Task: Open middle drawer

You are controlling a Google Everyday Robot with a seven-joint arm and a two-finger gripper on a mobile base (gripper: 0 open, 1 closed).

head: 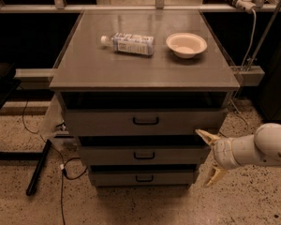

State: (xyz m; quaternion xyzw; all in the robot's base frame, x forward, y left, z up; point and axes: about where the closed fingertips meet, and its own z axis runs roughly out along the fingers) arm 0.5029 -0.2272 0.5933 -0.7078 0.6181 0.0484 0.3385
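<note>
The grey cabinet has three drawers stacked under its top. The middle drawer [131, 156] has a plain grey front with a small black bar handle [144, 155] at its centre, and a dark gap runs above it. My gripper [210, 157] hangs at the cabinet's right front corner, level with this drawer and to the right of its handle. It is open, with one pale finger up by the top drawer's lower corner and the other down near the bottom drawer. Nothing is between the fingers.
On the cabinet top [145, 69] lie a plastic bottle [129, 43] on its side and a white bowl [186, 44]. The top drawer [107, 121] and bottom drawer [112, 177] have similar handles. Cables [61, 165] trail on the speckled floor at the left.
</note>
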